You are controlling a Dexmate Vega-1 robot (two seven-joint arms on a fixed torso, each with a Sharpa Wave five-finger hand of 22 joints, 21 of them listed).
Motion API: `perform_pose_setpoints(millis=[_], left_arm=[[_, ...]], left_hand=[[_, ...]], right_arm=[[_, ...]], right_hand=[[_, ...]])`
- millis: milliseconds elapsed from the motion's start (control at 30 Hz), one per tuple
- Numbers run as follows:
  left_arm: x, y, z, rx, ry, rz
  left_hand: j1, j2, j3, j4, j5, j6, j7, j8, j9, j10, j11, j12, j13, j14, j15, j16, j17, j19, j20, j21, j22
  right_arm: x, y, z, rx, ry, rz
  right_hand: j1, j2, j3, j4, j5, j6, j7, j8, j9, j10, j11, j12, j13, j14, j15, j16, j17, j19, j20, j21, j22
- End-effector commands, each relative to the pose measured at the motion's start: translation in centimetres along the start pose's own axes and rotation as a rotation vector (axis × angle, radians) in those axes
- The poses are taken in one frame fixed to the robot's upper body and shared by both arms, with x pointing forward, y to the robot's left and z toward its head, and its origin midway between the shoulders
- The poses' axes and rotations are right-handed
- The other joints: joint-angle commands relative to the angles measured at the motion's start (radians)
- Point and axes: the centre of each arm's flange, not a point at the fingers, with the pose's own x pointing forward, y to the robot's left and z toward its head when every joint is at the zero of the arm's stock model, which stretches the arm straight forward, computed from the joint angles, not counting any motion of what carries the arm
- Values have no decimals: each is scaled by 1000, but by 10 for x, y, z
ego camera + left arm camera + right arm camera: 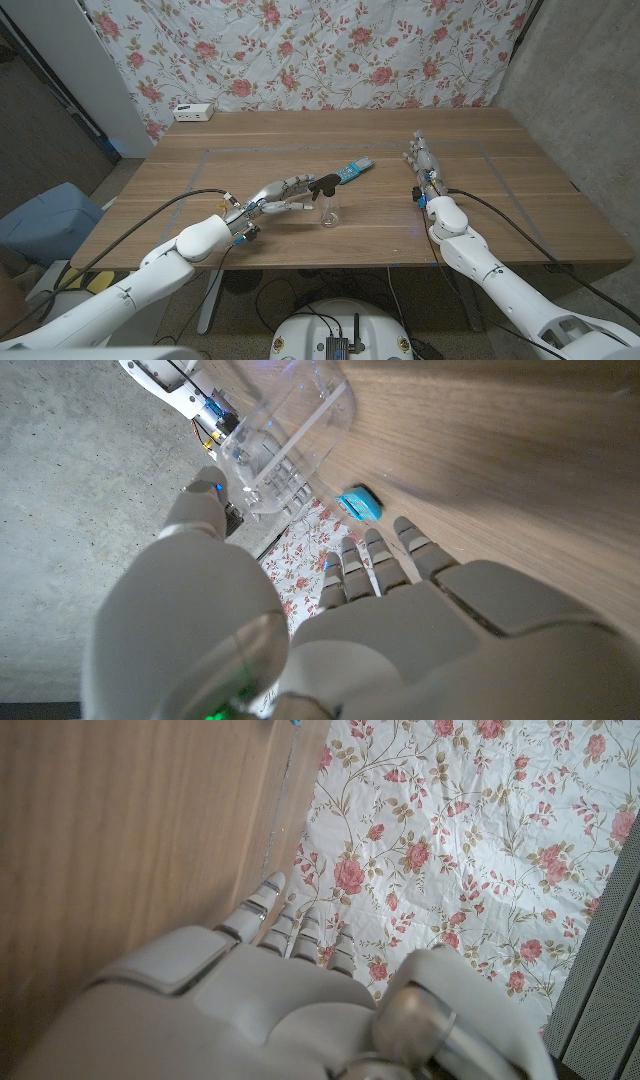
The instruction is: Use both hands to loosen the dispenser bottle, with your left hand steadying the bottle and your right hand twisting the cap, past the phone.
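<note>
The dispenser bottle (pixel 329 207) is clear and hard to make out against the wooden table (pixel 520 200); its black pump top appears to sit just at the left hand's fingertips (pixel 303 183). It stands near the table's middle, with the blue phone (pixel 354 169) just behind. The left hand (pixel 278 196) reaches beside it, fingers apart, grasping nothing. The right hand (pixel 421 164) rests well apart, released, fingers extended.

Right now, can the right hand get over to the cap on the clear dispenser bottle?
Probably yes. The right hand is open and holds nothing, standing well off to the bottle's right with bare table between them. The left hand comes at the bottle from the other side, and the phone lies beyond it.
</note>
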Motion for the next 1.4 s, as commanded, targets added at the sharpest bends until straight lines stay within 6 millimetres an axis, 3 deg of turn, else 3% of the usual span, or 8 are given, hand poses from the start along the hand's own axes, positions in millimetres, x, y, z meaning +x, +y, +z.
perform_pose_setpoints(millis=[33, 67, 200, 267, 433, 1200, 1367, 1400], left_arm=[[4, -15, 2, -18, -2, -25], [5, -17, 3, -20, -3, -27], [6, -20, 4, -16, -8, -34], [7, -21, 5, -11, -8, -32], [8, -23, 6, -4, -7, -30], [27, -34, 4, 20, -29, -23], [34, -40, 3, 8, -36, -39], [35, -41, 3, 6, -37, -41]], left_hand=[[12, -2, -8, 1, 6, -2, 1, 2, 2, -4, -2, 0, 5, -7, -15, 2, 5, -10, 2, -3, 3], [12, -2, -10, 1, 7, -2, 0, 2, 2, -4, -2, 0, 5, -7, -15, 2, 5, -11, 1, -3, 3], [13, -2, -19, 2, 10, -3, -1, 2, 2, -5, -3, 0, 5, -7, -15, 2, 5, -21, 6, -4, 3], [14, -2, -27, 3, 13, -4, -1, 2, 2, -5, -4, 0, 5, -9, -17, 2, 5, -31, 11, -6, 3], [17, 0, -49, 5, 21, -6, -2, 2, 2, -10, -6, -1, 5, -10, -17, 2, 6, -64, 24, -9, 4], [51, 10, -106, 7, 47, 32, -13, 15, 3, 25, -20, 13, 6, 20, -39, 11, 5, -135, 52, -4, 4], [59, 11, -118, 8, 52, 54, -9, 20, 4, 37, -22, 16, 6, 31, -41, 13, 5, -137, 54, 0, 4], [61, 12, -120, 8, 53, 56, -10, 20, 4, 38, -21, 16, 6, 35, -42, 14, 6, -137, 54, 0, 4]], right_arm=[[-2, -6, -4, 3, -4, 5], [-2, -6, -4, 2, -5, 8], [-2, -6, -4, -7, -4, 16], [-3, -7, -4, -8, -5, 15], [-9, -9, -5, -5, -7, 9], [-27, -21, -9, 8, -23, -17], [-27, -24, -8, 8, -25, -17], [-27, -25, -8, 7, -25, -17]], right_hand=[[-5, 0, 5, 4, -3, 10, 42, 7, 2, 1, 1, -1, 2, 0, -2, 1, 3, -1, -59, 5, 4], [-5, 1, 7, 4, -3, 1, 4, 3, 2, 1, 2, -1, 2, -1, -2, 1, 3, -1, -60, 5, 4], [-6, 0, 7, 4, -4, 5, 28, 6, 2, 0, 1, -1, 2, -2, 0, 1, 3, -2, -59, 5, 4], [-7, 1, 9, 4, -4, -2, 2, 3, 2, -1, 1, -1, 2, -2, 1, 2, 3, -2, -58, 5, 4], [-8, -2, 10, 3, -5, 9, 83, 7, 1, -1, 2, -1, 2, -3, 1, 2, 3, -3, -57, 6, 4], [-9, -3, 11, 3, -6, 9, 107, 6, -1, -2, 1, -1, 2, -2, 1, 2, 3, -3, -53, 6, 4], [-10, -3, 11, 3, -6, 8, 87, 5, -1, -1, 3, 0, 2, -2, 1, 2, 3, -4, -53, 6, 4], [-11, -2, 13, 3, -7, 5, 28, 4, -1, -1, 3, -1, 2, -4, 0, 2, 3, -5, -53, 6, 4]])
